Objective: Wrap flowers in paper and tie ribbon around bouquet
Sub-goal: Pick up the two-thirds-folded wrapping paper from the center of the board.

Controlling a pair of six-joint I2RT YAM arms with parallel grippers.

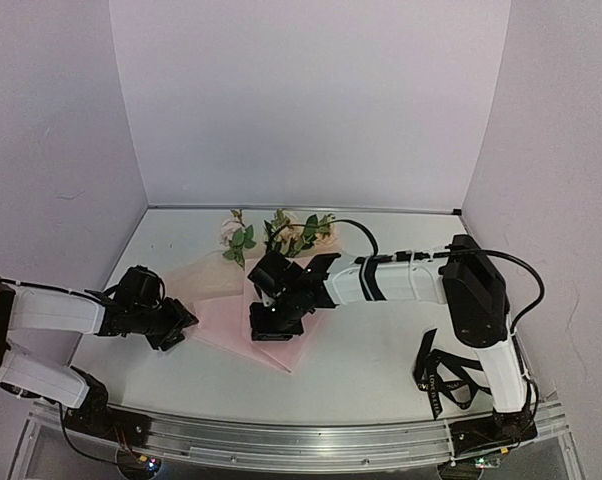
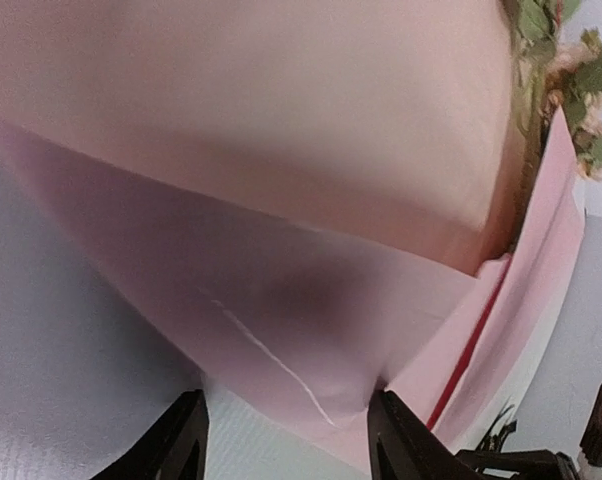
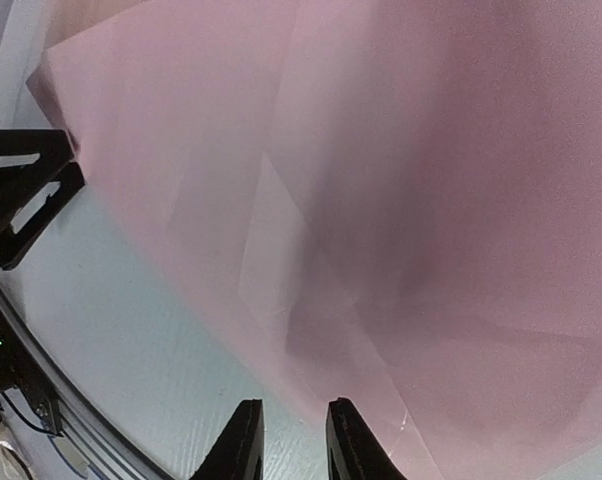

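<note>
The thin light pink wrapping paper (image 1: 226,322) is lying partly folded, with the pale pink and cream flowers (image 1: 281,235) poking out at its far edge. The left gripper (image 2: 293,445) is sitting at the paper's left corner, 2 fingers spread wide. The right gripper (image 3: 293,445) is hovering over its near edge, fingers narrowly apart.

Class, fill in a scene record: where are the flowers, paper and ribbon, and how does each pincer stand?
flowers: lying at the far end of the paper
paper: partly folded, mid table
ribbon: loose loops, near right of the table, apart from the paper
left pincer: open, at the paper's left edge
right pincer: low over the paper, jaws narrowly apart, nothing between
tying: not yet done
</note>
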